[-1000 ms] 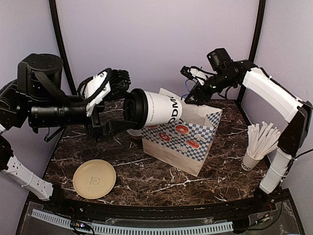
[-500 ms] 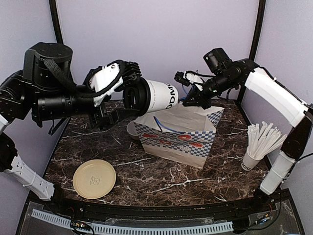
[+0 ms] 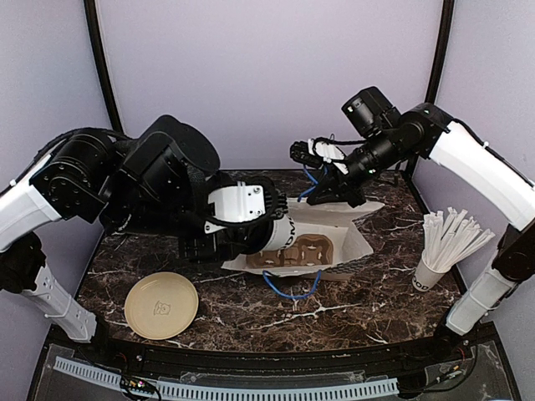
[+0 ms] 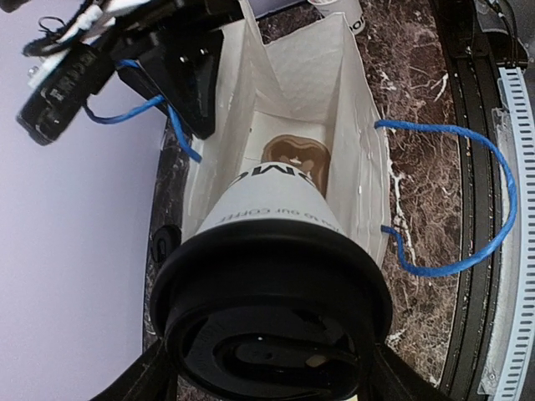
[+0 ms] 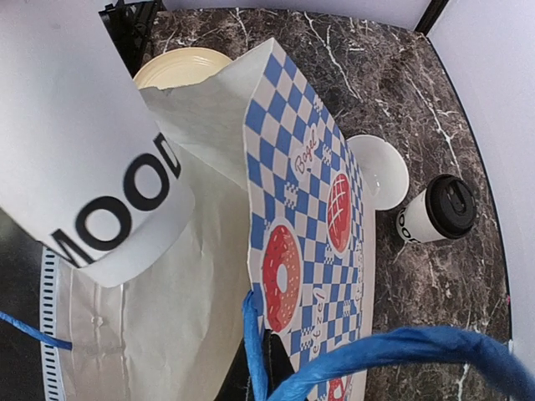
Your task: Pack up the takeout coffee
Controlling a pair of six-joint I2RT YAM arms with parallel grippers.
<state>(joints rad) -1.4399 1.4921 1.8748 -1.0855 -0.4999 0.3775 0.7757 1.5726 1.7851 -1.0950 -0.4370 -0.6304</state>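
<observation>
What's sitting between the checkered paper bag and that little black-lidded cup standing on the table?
A low white bowl. The right wrist view shows it on the marble tabletop, between the bag and the lidded cup.

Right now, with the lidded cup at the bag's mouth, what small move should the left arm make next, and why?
Probably ease the lidded cup a little deeper, base first, along the paper bag. The left end effector grips it near the lid, only its base is past the mouth, and the right end effector holds the rim open.
</observation>
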